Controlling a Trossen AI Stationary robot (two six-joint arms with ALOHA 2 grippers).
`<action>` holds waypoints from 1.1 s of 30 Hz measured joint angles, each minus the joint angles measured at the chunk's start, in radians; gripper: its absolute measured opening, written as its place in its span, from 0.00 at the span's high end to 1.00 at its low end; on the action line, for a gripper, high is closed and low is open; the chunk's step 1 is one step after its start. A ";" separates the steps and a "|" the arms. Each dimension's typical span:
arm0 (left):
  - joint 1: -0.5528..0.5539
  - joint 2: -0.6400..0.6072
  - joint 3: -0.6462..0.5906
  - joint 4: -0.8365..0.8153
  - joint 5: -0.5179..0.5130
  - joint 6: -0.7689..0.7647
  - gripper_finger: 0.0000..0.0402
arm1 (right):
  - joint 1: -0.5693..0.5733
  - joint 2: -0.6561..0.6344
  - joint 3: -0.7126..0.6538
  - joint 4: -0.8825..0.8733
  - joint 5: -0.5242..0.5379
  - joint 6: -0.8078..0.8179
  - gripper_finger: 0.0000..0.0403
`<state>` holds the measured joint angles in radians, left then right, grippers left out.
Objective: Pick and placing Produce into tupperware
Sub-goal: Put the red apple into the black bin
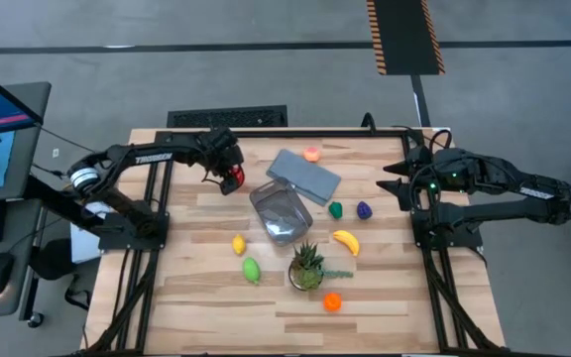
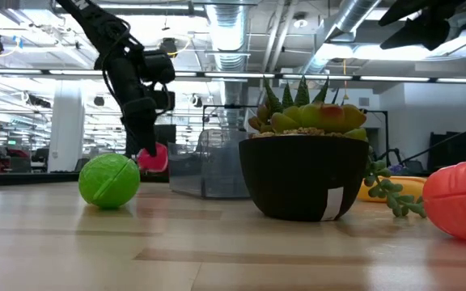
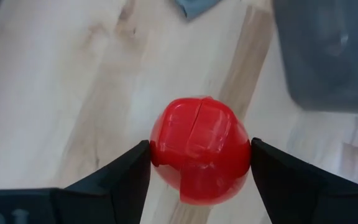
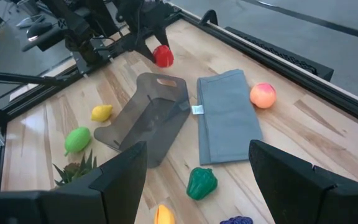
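My left gripper [image 1: 230, 175] is over the table's far left part, shut on a red round toy fruit [image 3: 200, 149]; the low view shows that fruit [image 2: 154, 158] under the arm. The clear tub [image 1: 282, 211] stands at the table's middle, just right of that gripper, with nothing visible inside. On the wood lie a peach [image 1: 311, 154], a green pepper [image 1: 336, 209], purple grapes [image 1: 365, 210], a banana [image 1: 345, 241], a lemon [image 1: 238, 244], a lime [image 1: 252, 269] and an orange [image 1: 332, 301]. My right gripper [image 1: 395, 179] waits open by the right edge. My left gripper pinches the red fruit between its two fingers, one finger [image 3: 126, 171] on each side [image 3: 160, 146] of its widest part. The fingers come from above, slanting down. In the low view the fruit seems to hang just clear of the wood.
The flat grey-blue cloth [image 1: 304, 176] lies against the tub's far side. A spiky potted plant [image 1: 307, 268] stands near the tub's near side, between lime and banana. Bare wood shows left of the tub and along the near edge. A monitor and mouse sit off the table's left.
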<state>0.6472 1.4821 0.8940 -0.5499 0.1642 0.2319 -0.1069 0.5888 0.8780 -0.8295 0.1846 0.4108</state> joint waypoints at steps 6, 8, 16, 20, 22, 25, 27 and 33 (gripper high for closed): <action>0.000 -0.113 0.000 -0.020 0.005 -0.016 0.40 | 0.000 0.000 0.000 0.000 0.000 0.000 0.25; 0.000 -0.155 0.000 -0.019 0.009 -0.026 0.40 | 0.000 0.000 0.000 0.000 0.000 -0.001 0.25; -0.040 -0.254 0.000 -0.079 0.027 -0.072 0.40 | 0.000 0.000 0.000 0.000 0.000 -0.001 0.25; -0.084 -0.266 0.000 -0.103 0.026 -0.096 0.40 | 0.000 0.000 0.000 0.000 0.000 -0.001 0.25; -0.106 -0.267 0.000 -0.105 0.026 -0.106 0.40 | 0.000 0.000 0.000 0.000 0.000 0.000 0.25; -0.133 -0.267 0.000 -0.119 0.026 -0.123 0.40 | 0.000 0.000 0.000 0.000 0.000 0.000 0.25; -0.151 -0.267 0.000 -0.123 0.026 -0.143 0.40 | 0.000 0.000 0.000 0.000 0.000 0.000 0.25; -0.205 -0.273 0.000 -0.146 0.024 -0.183 0.40 | 0.000 0.000 0.000 0.000 0.000 0.000 0.25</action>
<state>0.4426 1.2091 0.8940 -0.6957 0.1887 0.0490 -0.1067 0.5888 0.8779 -0.8296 0.1841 0.4110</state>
